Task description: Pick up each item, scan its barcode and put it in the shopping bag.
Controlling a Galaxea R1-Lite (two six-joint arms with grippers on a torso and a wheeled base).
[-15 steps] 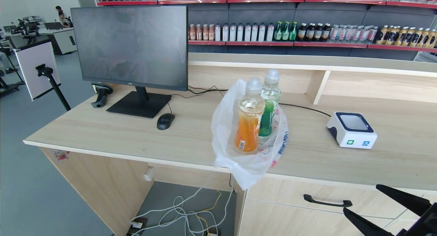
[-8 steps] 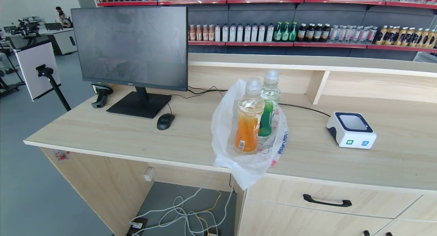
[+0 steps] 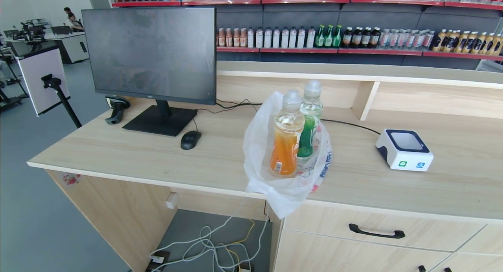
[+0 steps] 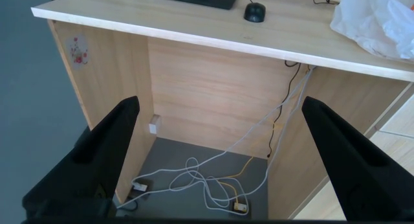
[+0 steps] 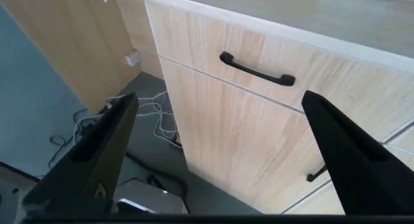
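Observation:
A white plastic shopping bag point(image 3: 275, 185) sits at the counter's front edge with its mouth open. Inside it stand an orange drink bottle point(image 3: 286, 140) and, just behind, a green drink bottle point(image 3: 309, 124), both upright. The white barcode scanner point(image 3: 404, 149) rests on the counter to the right of the bag. My left gripper point(image 4: 217, 159) hangs open just above counter height, facing the open space under the desk, with the bag point(image 4: 378, 20) off to one side. My right gripper point(image 5: 220, 156) is open in front of the drawer handle point(image 5: 257, 70), holding nothing.
A monitor point(image 3: 151, 56), a mouse point(image 3: 190, 139) and a handheld scanner point(image 3: 114, 109) occupy the counter's left part. Loose cables point(image 3: 212, 244) lie on the floor under the desk. Drawers point(image 3: 375, 232) sit below the counter on the right. Shelves of bottles point(image 3: 353, 38) line the back.
The right gripper's fingers, seen at the lower right of the head view a second ago, have dropped out of that view. Bag, bottles and scanner have not moved.

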